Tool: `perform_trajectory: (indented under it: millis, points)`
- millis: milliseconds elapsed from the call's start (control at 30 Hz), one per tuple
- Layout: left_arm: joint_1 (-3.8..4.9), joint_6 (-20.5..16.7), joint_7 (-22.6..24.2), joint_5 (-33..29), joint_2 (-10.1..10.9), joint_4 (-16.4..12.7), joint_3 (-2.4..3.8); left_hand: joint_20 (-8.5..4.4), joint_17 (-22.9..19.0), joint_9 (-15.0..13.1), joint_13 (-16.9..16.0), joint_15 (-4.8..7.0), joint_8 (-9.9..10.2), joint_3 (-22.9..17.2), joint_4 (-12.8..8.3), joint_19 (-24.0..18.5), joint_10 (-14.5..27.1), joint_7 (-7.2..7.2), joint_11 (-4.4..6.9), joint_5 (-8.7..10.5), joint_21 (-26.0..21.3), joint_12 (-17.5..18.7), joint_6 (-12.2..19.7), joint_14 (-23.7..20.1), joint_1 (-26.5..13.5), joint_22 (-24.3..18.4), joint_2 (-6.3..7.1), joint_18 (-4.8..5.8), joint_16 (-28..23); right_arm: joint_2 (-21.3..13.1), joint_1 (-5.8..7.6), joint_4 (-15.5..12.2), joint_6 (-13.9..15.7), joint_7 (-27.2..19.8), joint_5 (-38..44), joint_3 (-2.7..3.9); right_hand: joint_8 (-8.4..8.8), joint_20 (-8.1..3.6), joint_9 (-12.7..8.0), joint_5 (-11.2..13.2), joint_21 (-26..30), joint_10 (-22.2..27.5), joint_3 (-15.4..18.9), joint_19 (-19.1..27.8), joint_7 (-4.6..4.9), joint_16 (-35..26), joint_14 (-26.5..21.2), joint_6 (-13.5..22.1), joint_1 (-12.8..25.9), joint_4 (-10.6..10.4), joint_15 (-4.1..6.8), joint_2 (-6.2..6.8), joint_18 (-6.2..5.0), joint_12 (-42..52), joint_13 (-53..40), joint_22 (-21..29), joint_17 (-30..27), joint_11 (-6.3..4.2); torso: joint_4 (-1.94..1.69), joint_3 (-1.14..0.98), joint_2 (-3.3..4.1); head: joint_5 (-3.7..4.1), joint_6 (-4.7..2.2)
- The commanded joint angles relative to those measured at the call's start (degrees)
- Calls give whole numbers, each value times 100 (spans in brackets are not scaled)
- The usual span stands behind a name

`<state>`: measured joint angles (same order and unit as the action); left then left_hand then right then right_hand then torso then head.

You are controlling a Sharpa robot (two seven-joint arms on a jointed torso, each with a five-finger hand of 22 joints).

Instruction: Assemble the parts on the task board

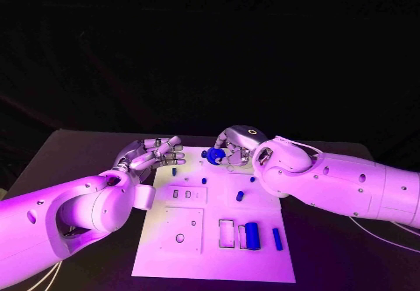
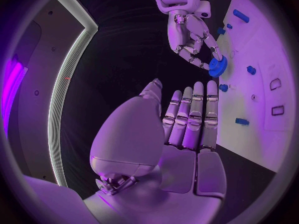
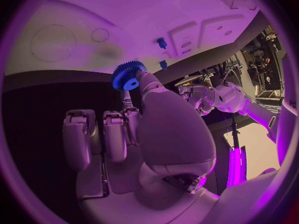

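The white task board (image 1: pixel 219 254) lies in the middle of the black table. My right hand (image 1: pixel 236 144) hovers over the board's far edge and pinches a blue gear (image 1: pixel 214 156) between its thumb and a finger. The right wrist view shows the gear (image 3: pixel 129 75) at the fingertips (image 3: pixel 141 80), just off the board (image 3: pixel 124 15). My left hand (image 1: pixel 153 154) hangs at the board's far left corner with its fingers stretched out straight and nothing in them. In the left wrist view that hand (image 2: pixel 187 122) points toward the right hand (image 2: pixel 193 35) and its gear (image 2: pixel 217 66).
On the board lie a blue cylinder (image 1: pixel 252 235) and a thin blue bar (image 1: pixel 277 239) near the front right. A small blue piece (image 1: pixel 240 196) and small blue pegs (image 1: pixel 204 180) sit mid-board. Rectangular recesses (image 1: pixel 227 232) and a round hole (image 1: pixel 179 238) mark the plate.
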<state>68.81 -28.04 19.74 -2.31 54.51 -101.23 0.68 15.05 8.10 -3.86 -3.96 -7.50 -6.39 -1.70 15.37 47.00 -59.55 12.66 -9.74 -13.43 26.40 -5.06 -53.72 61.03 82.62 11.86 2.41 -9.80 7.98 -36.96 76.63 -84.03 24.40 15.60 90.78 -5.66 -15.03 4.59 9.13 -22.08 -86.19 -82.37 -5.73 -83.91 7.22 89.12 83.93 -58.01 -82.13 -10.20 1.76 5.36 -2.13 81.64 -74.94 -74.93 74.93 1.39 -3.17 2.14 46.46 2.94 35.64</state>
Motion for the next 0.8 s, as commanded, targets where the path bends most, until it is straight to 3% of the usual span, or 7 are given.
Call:
perform_trajectory:
  millis: [33,467,700,800]
  points:
    - [9,107,21,28,-17,1,5,-20,10,2,0,-22,32,6,-11,-40,11,48,-40,21,37,26,1,-28,40,5,6,-52,-15,139,5,104,85,149,325,-1,-8,-38,81,-20,-20,-34,-40,-246,-127,26,571,-173,25,-6,47,-52,78,27,-495,-1006,1346,6,8,2,5,-5,-1]
    - [9,103,24,28,-36,14,5,-18,11,2,0,-23,36,4,-14,-44,13,50,-41,21,39,30,3,-29,46,6,5,-53,-19,742,-76,628,-44,170,329,-29,1,-40,80,-17,-16,-26,-58,-243,-123,27,572,-170,29,-12,48,-58,76,18,-485,-1002,1347,7,-1,-6,6,-27,23]
    - [9,106,24,28,-45,18,5,-18,11,2,0,-23,36,4,-14,-44,13,50,-41,21,39,30,3,-29,46,6,5,-53,-19,815,-134,668,-173,152,320,-42,23,-42,76,-3,-8,-23,-82,-236,-115,26,571,-155,45,-22,47,-52,74,14,-484,-992,1346,12,4,-4,8,-47,41]
    - [9,105,24,28,-49,18,5,-18,11,2,0,-23,36,4,-14,-44,13,50,-41,21,39,30,3,-29,46,6,5,-53,-19,830,-151,667,-215,150,318,-44,33,-42,74,11,-11,-23,-92,-239,-112,28,572,-149,53,-25,45,-45,75,13,-484,-998,1349,15,21,-10,6,-58,43]
